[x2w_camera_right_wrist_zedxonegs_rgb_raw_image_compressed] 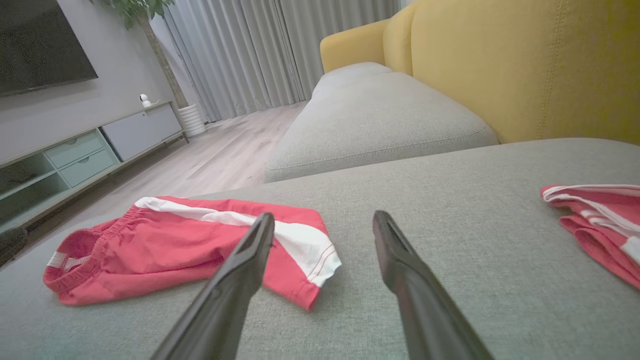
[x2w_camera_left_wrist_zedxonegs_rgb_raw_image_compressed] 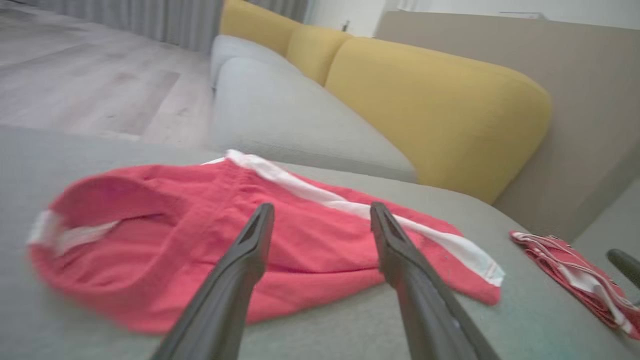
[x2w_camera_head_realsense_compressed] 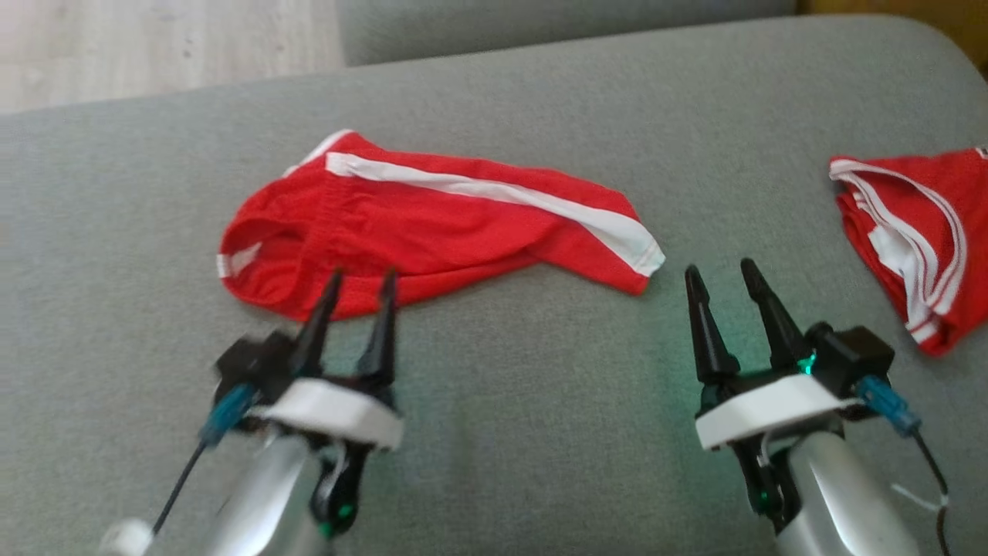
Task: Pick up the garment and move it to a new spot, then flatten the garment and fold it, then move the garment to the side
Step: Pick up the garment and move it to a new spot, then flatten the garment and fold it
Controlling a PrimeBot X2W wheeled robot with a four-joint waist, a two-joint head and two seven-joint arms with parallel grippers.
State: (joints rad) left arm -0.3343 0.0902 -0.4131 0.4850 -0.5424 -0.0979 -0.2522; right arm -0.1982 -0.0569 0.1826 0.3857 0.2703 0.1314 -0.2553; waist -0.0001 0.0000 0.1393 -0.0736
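Red shorts (x2w_camera_head_realsense_compressed: 432, 224) on grey cushion (x2w_camera_head_realsense_compressed: 502, 401), second red garment (x2w_camera_head_realsense_compressed: 918, 232) well apart

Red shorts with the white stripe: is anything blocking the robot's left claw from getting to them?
No, nothing visible blocks it. The left gripper is open, its tips at the near edge of the red shorts, with just grey cushion around. The other red garment lies far off to the right.
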